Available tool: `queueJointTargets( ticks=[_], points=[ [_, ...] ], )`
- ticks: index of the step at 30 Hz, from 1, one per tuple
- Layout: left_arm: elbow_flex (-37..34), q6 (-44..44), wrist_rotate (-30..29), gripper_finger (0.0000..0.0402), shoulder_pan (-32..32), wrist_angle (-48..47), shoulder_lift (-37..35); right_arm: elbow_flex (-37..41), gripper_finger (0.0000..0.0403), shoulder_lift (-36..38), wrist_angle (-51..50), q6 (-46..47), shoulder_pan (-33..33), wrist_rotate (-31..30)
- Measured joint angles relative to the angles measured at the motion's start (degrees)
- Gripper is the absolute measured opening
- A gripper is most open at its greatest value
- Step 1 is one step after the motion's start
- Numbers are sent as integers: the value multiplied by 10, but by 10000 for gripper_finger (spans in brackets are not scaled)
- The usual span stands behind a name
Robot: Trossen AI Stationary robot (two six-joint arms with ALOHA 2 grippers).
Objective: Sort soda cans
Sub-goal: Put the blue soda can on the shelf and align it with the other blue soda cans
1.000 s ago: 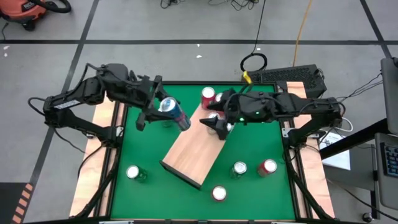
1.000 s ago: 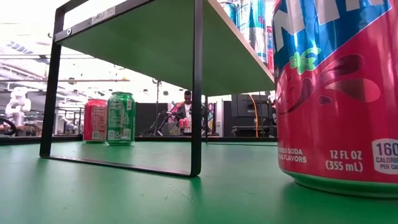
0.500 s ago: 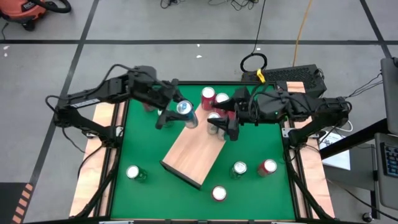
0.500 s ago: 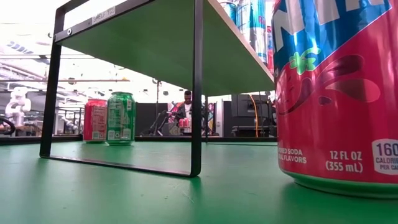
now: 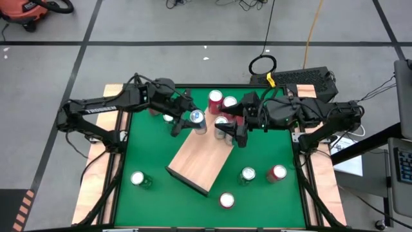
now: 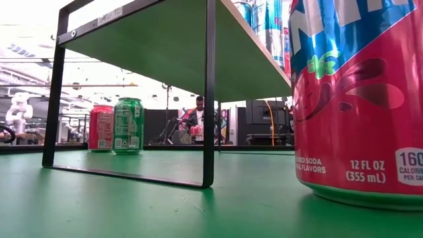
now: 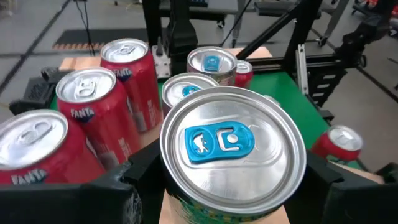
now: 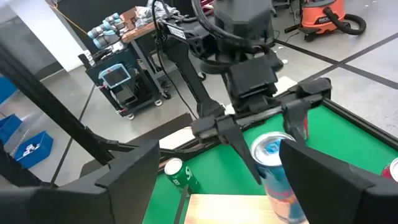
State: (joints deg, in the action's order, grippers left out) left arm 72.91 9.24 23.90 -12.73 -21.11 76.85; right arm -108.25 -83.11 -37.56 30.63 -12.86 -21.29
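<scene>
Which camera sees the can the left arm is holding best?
The left wrist view: the held can, blue tab up, fills it between the left gripper fingers. High view shows it small; right wrist view shows it farther off; low view doesn't.

Left hand (image 7: 233, 186) clamped on a silver-topped, blue-tabbed can (image 7: 233, 144), three red cans (image 7: 93, 112) massed beside it, two more blue-tabbed cans (image 7: 212, 64) beyond — green bench (image 7: 280, 93), another red can (image 7: 339, 140) apart.
</scene>
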Motion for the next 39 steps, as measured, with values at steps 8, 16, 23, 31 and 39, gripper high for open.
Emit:
queueJointTargets(
  ticks=[8,16,23,31,39],
  points=[
    [-28,38,-2,239,-4,42,15,0,322,0,0,-2,0,-14],
    [-28,47,8,239,-18,40,46,0,322,0,-1,-2,0,-14],
    [-28,48,10,239,-18,42,65,0,322,0,-4,-1,3,-14],
    [-28,48,1,239,-18,43,65,0,322,0,-5,-2,5,-16],
    [-27,46,15,239,-18,60,78,0,322,-1,-5,-2,5,-16]
  ],
)
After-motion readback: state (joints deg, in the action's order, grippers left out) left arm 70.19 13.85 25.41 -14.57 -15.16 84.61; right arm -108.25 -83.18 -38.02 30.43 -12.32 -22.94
